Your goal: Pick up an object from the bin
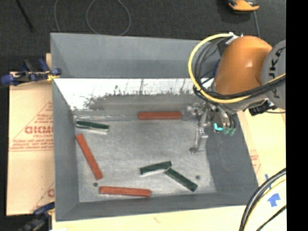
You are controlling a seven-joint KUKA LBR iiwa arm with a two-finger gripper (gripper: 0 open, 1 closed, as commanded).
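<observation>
My gripper (194,149) hangs at the right side of the bin, just above the floor, with no thing seen in it. A red-brown flat bar (160,115) lies along the back wall, to the gripper's upper left. Two dark green bars lie toward the front: one (155,168) nearly level, the other (181,179) slanting down to the right, their ends close together. Both lie below and left of the gripper, apart from it.
A third dark green bar (92,125) lies at the back left. A red-brown bar (89,156) slants along the left side and another (125,191) lies along the front wall. The arm with its orange cover and cables reaches over the right rim.
</observation>
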